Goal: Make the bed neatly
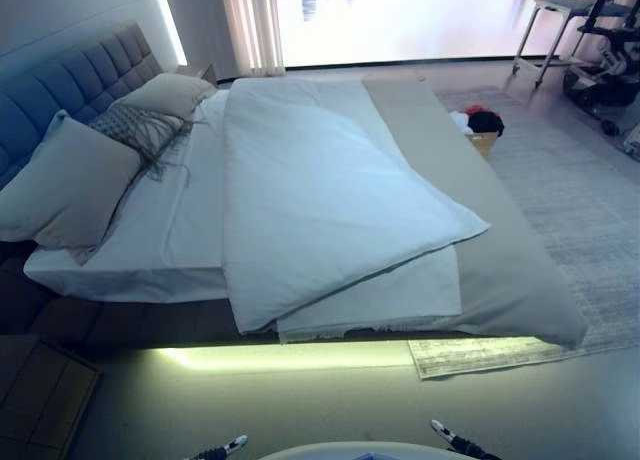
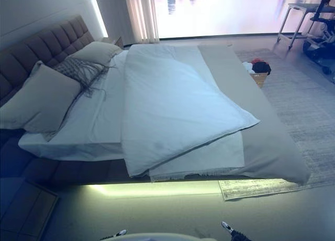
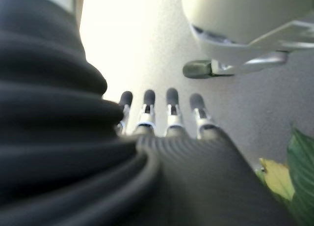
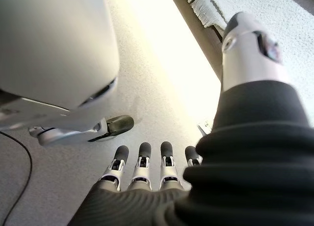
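The bed lies crosswise before me, with its tufted headboard (image 1: 80, 80) at the left. A white duvet (image 1: 320, 190) lies askew over the middle, and its near corner hangs over the side edge. A grey blanket (image 1: 500, 250) covers the foot end at the right. Bare white sheet (image 1: 180, 220) shows by the pillows. A large pillow (image 1: 65, 185), a fringed grey cushion (image 1: 135, 130) and a second pillow (image 1: 165, 93) sit by the headboard. My left hand (image 3: 171, 113) and right hand (image 4: 142, 167) hang low over the floor, fingers straight, holding nothing.
A pale rug (image 1: 590, 200) runs past the foot of the bed, its fringe reaching the near corner. A basket of clothes (image 1: 482, 128) stands on it at the far side. A wooden nightstand (image 1: 40, 390) is at the near left. A table (image 1: 550, 30) stands by the window.
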`<state>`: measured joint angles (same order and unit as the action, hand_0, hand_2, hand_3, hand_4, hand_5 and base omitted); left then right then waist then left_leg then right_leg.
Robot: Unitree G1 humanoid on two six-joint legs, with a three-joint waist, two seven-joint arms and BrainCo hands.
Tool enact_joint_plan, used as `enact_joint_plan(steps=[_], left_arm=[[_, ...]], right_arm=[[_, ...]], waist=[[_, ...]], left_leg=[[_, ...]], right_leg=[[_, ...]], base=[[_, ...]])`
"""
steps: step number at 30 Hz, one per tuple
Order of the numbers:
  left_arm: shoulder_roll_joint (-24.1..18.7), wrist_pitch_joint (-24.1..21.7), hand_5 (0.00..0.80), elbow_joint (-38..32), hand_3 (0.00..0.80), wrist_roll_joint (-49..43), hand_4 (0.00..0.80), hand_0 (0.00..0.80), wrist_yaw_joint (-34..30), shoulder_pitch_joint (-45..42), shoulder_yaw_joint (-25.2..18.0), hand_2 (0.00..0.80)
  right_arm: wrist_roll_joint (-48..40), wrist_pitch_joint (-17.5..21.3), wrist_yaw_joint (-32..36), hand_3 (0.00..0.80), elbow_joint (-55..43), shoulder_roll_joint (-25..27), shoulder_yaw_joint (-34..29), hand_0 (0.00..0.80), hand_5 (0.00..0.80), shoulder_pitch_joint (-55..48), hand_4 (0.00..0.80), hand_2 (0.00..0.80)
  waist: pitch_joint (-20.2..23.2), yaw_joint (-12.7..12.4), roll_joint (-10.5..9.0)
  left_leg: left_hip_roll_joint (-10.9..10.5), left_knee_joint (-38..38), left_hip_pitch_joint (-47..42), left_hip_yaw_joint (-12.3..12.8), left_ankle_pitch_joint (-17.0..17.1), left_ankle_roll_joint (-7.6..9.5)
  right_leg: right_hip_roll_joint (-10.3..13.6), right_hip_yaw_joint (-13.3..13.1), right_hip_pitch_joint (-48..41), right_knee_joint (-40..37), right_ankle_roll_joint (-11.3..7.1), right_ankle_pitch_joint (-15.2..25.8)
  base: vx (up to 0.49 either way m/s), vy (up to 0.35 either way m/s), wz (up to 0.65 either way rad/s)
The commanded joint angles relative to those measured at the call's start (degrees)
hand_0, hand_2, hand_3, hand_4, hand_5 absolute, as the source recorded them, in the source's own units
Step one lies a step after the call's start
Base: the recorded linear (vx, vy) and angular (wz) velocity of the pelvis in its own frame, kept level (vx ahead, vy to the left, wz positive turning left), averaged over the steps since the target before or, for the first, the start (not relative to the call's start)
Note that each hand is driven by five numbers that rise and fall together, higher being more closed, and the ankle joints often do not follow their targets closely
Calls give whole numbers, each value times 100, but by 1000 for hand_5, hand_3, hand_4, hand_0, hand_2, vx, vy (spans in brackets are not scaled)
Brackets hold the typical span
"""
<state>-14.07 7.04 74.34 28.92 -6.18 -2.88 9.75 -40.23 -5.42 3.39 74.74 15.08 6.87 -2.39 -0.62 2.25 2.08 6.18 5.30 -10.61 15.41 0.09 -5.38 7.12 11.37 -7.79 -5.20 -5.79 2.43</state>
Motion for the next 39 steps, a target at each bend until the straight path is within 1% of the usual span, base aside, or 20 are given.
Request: enact_joint_plan(steps=[1, 8, 11, 12, 13, 14, 15, 16, 18, 19, 20, 21, 22, 23, 25, 26, 29, 30, 33, 39], left_arm=[[32, -1, 0, 495, 0, -103, 0, 0, 28, 419, -147, 0], [-11, 80, 0, 472, 0, -99, 0, 0, 96, 541, -191, 0], [51, 56, 0, 440, 0, -100, 0, 0, 177, 501, -250, 0], [71, 38, 0, 415, 0, -115, 0, 0, 224, 464, -293, 0], [76, -7, 0, 393, 0, -82, 0, 0, 236, 441, -312, 0], [73, -53, 0, 382, 0, -42, 0, 0, 223, 429, -319, 0], [59, -138, 0, 354, 0, 52, 0, 0, 170, 418, -329, 0], [49, -142, 0, 328, 0, 117, 0, 0, 140, 420, -352, 0], [60, -139, 0, 347, 0, 206, 0, 0, 104, 399, -396, 0], [63, -149, 0, 363, 0, 230, 0, 0, 92, 376, -420, 0], [40, -121, 0, 373, 0, 255, 0, 0, 103, 353, -417, 0], [33, -113, 0, 375, 0, 254, 0, 0, 103, 347, -409, 0], [32, -93, 0, 413, 0, 281, 0, 0, 131, 298, -401, 0], [45, -60, 0, 428, 0, 250, 0, 0, 184, 237, -420, 0], [62, -5, 0, 512, 0, 84, 0, 0, 291, 159, -564, 0], [49, 43, 0, 580, 0, -3, 0, 0, 338, 142, -642, 0], [-55, 60, 0, 684, 0, -89, 0, 0, 332, 107, -698, 0], [-117, 62, 0, 675, 0, -97, 0, 0, 328, 129, -719, 0], [-254, 108, 0, 590, 0, -145, 0, 0, 288, 234, -683, 0], [-296, -37, 0, 371, 0, -165, 0, 0, 170, 320, -490, 0]], right_arm=[[-207, 42, 89, 0, 571, -202, -147, 0, 0, 546, 0, 0], [-283, -146, 198, 0, 578, -113, -152, 0, 0, 679, 0, 0], [-164, -159, 283, 0, 585, -76, -112, 0, 0, 734, 0, 0], [-129, -126, 318, 0, 560, -66, -70, 0, 0, 768, 0, 0], [-90, -100, 355, 0, 490, -46, -19, 0, 0, 798, 0, 0], [-80, -81, 368, 0, 431, -32, 27, 0, 0, 815, 0, 0], [-91, -85, 379, 0, 296, 31, 126, 0, 0, 842, 0, 0], [-38, -110, 369, 0, 252, 81, 151, 0, 0, 863, 0, 0], [122, -192, 348, 0, 291, 159, 160, 0, 0, 909, 0, 0], [186, -227, 359, 0, 334, 184, 157, 0, 0, 931, 0, 0], [178, -277, 364, 0, 383, 231, 132, 0, 0, 937, 0, 0], [158, -277, 358, 0, 392, 239, 126, 0, 0, 932, 0, 0], [54, -245, 352, 0, 433, 260, 113, 0, 0, 924, 0, 0], [2, -231, 363, 0, 446, 272, 107, 0, 0, 924, 0, 0], [47, -190, 393, 0, 485, 245, 31, 0, 0, 940, 0, 0], [138, -194, 387, 0, 522, 214, -7, 0, 0, 979, 0, 0], [94, -179, 434, 0, 491, 174, -129, 0, 0, 954, 0, 0], [151, -147, 499, 0, 470, 147, -136, 0, 0, 914, 0, 0], [137, -14, 614, 0, 443, 68, -85, 0, 0, 883, 0, 0], [9, 28, 750, 0, 262, 1, -40, 0, 0, 880, 0, 0]], waist=[[-251, 43, -99], [-442, 78, -44], [-520, 106, -90], [-592, 108, -165], [-686, 76, -195], [-721, 51, -215], [-854, -4, -222], [-953, -44, -193], [-1070, -111, -72], [-1105, -149, -25], [-1109, -230, 80], [-1147, -238, 67], [-1177, -364, 64], [-1151, -477, 88], [-1096, -555, 27], [-1044, -595, 10], [-971, -629, 15], [-942, -633, 9], [-849, -675, -38], [-714, -774, -87]], left_leg=[[-87, -30, -119, -51, -231, 267], [-26, -319, -56, -177, -319, 297], [46, -935, 46, -164, -516, 241], [139, -1613, 214, -119, -559, 201], [211, -2279, 478, -213, -356, 137], [220, -2643, 709, -288, -183, 108], [251, -3311, 1235, -451, 185, 38], [219, -3363, 1539, -551, 386, 1], [199, -2630, 1706, -623, 613, -40], [279, -2033, 1662, -579, 726, -46], [438, -1196, 1758, -654, 983, -116], [423, -971, 1683, -669, 1083, -137], [460, -351, 1803, -847, 1260, -178], [535, -51, 1985, -974, 1304, -223], [565, -112, 2000, -810, 1181, -193], [558, -179, 1907, -743, 1078, -170], [440, -782, 1882, -741, 770, -136], [409, -1000, 1900, -666, 675, -83], [303, -1343, 2010, -646, 491, 48], [179, -1843, 2286, -653, 211, 161]], right_leg=[[74, 59, -72, 388, -178, -268], [12, -80, 94, 807, -58, -526], [-16, -136, 135, 943, 43, -597], [-3, -134, 165, 1026, 152, -631], [-23, -102, 169, 1057, 263, -647], [-34, -96, 204, 1065, 329, -642], [-70, -141, 218, 1110, 449, -654], [-102, -253, 201, 1151, 468, -667], [-204, -444, 85, 1205, 382, -762], [-229, -500, -4, 1220, 322, -848], [-291, -565, -156, 1191, 268, -976], [-265, -566, -245, 1188, 251, -1023], [-231, -659, -516, 1131, 175, -1201], [-237, -725, -678, 1085, 130, -1317], [-83, -649, -980, 996, 24, -1488], [53, -527, -1037, 1003, -49, -1488], [355, -269, -940, 1326, -124, -1458], [437, -170, -934, 1419, -118, -1443], [593, -84, -970, 1431, -185, -1370], [778, -88, -1065, 1325, -252, -1267]], base=[[36, -33, 1], [43, -99, 1], [92, -152, -3], [97, -179, -11], [92, -177, -23], [70, -138, -44], [98, -59, -56], [169, 37, -60], [267, 166, -52], [381, 235, -51], [330, 193, -54], [407, 197, -34], [360, 139, -38], [442, 174, -24], [341, 169, -12], [284, 182, -39], [372, 246, -37], [291, 180, 18], [277, 170, 11], [209, 180, 6]])
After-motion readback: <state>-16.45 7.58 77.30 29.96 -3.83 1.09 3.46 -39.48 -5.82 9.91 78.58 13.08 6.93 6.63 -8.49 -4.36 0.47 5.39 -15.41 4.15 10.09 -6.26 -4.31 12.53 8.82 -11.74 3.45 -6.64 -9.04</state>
